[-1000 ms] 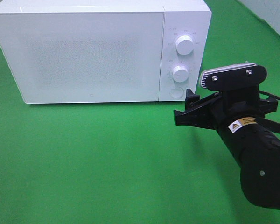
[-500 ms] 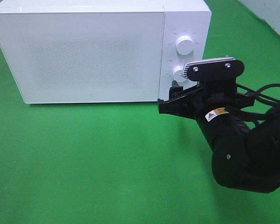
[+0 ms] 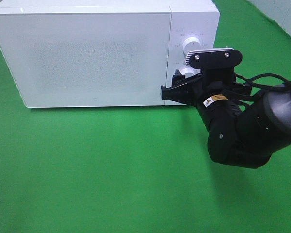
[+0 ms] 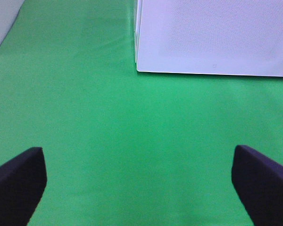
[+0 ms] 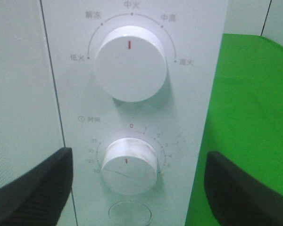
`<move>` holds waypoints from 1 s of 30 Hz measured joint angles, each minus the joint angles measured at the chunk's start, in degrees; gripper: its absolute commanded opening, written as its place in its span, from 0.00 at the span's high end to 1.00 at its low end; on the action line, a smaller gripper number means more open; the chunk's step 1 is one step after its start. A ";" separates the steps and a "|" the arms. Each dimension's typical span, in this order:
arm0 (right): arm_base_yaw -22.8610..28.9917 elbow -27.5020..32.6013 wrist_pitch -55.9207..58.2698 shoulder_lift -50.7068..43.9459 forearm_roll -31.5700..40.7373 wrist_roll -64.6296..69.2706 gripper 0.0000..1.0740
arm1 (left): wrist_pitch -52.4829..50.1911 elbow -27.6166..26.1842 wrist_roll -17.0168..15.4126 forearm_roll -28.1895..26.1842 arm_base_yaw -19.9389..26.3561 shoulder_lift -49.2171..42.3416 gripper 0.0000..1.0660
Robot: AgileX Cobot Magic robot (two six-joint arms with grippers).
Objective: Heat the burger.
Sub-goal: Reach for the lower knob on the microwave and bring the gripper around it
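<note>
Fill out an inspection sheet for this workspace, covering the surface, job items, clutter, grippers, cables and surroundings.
Surface: green cloth, bare in front of the microwave.
Job's things: white microwave at the back, door closed; burger not seen in any view.
Controls: upper knob with its red mark pointing straight up; lower knob beneath it.
Clutter: nothing seen.
Grippers: right gripper at the control panel, jaws open on either side of the lower knob, not touching it. Left gripper over bare cloth near the microwave's front, jaws open and empty.
Cables: black cables loop behind the right gripper, off the cloth.
Surroundings: pale area past the cloth's far right edge.
</note>
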 measured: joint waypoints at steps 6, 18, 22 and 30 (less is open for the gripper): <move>-0.69 -2.29 1.20 2.01 -0.97 0.00 0.31 | 0.00 0.00 0.00 0.00 0.00 0.00 0.06; -2.64 -6.02 1.95 6.19 -2.29 0.06 0.31 | 0.00 0.00 0.34 0.00 0.00 0.00 0.06; -2.98 -6.42 1.95 6.36 -2.29 0.06 0.31 | 0.00 0.00 0.34 0.00 0.00 0.00 0.06; -2.98 -6.42 1.95 6.53 -2.29 0.06 0.36 | 0.00 0.00 0.34 0.00 0.00 0.00 0.06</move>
